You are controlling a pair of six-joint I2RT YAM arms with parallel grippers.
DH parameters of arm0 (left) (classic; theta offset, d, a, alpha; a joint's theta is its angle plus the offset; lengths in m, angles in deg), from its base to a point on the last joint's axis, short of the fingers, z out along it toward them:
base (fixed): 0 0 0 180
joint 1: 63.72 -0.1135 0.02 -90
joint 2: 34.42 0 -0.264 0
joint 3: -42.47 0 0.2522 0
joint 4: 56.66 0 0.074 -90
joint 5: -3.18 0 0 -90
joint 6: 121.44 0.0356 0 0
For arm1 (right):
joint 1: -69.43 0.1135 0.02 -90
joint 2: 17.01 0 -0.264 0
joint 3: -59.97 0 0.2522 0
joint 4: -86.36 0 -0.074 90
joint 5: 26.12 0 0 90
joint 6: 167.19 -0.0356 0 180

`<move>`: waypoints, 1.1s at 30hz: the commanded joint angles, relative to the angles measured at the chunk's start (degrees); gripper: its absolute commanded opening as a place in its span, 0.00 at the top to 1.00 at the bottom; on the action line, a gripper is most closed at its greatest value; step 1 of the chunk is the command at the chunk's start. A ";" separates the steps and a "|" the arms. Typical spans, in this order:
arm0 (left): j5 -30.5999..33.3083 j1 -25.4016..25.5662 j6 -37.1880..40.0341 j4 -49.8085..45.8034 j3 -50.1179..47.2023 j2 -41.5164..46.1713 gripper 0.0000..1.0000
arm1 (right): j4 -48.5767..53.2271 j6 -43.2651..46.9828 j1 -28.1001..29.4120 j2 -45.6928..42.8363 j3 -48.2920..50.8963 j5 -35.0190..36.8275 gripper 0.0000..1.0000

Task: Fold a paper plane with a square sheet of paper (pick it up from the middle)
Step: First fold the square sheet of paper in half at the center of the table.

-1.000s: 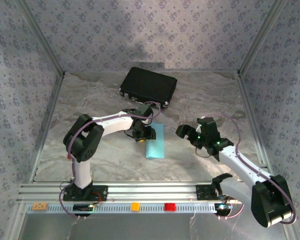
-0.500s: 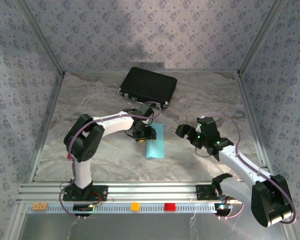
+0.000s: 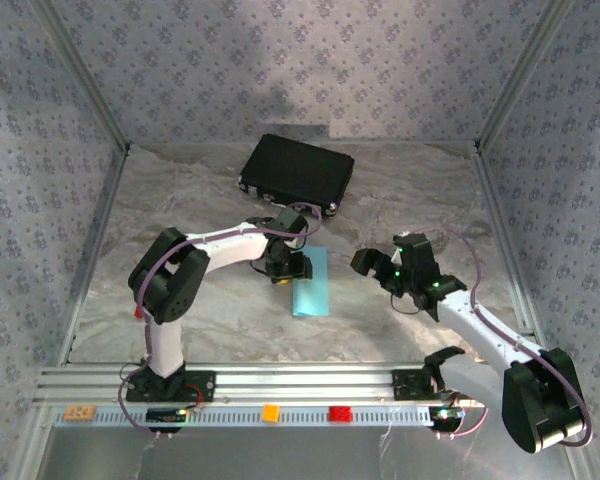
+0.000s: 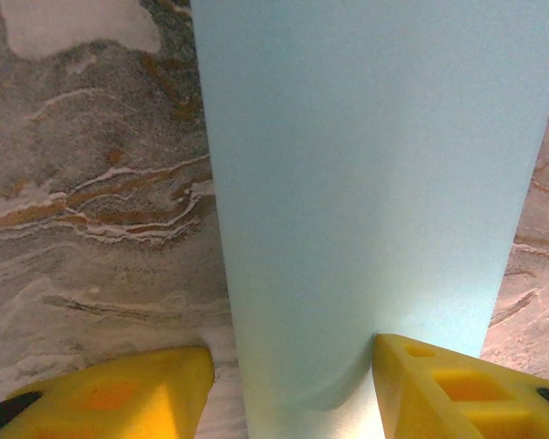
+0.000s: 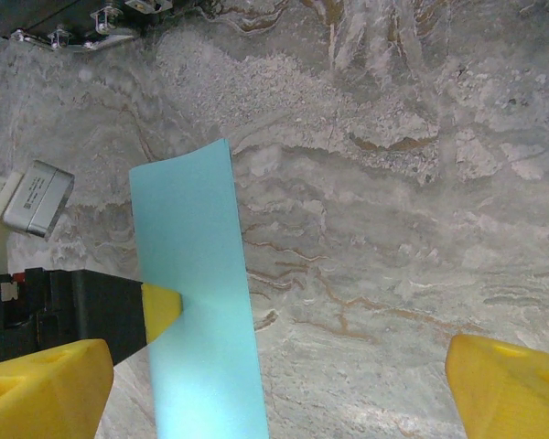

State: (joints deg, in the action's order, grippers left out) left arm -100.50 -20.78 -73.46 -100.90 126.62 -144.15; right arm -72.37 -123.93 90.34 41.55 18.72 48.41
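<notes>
Lying shut, the black case is seen, contents hidden; blue paper is bracketed by the left pincer, grip unclear; the right pincer is spread wide.

We see thin, smooth, matt light blue paper on a veined, stone-look table with a dull sheen. The fingers beside the paper look like matt yellow plastic. Behind the paper, the case is matt black with bright metal trim.
</notes>
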 commanded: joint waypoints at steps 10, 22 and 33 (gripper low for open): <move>4.53 1.40 1.81 0.95 -0.87 -6.85 0.47 | 1.17 -0.28 0.50 0.43 -1.60 -0.01 0.04; 5.33 1.36 1.46 0.86 -1.20 -6.81 0.47 | -3.57 -0.76 1.94 4.89 -2.34 -3.84 0.23; 4.92 1.44 3.03 1.75 -1.05 -6.61 0.47 | -6.45 -1.02 5.01 15.11 -5.89 -5.80 0.41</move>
State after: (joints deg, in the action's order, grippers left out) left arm -98.35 -19.77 -72.35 -102.56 127.94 -144.89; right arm -77.86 -124.79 94.71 55.71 14.81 44.02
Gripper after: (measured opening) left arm 0.532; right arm 0.594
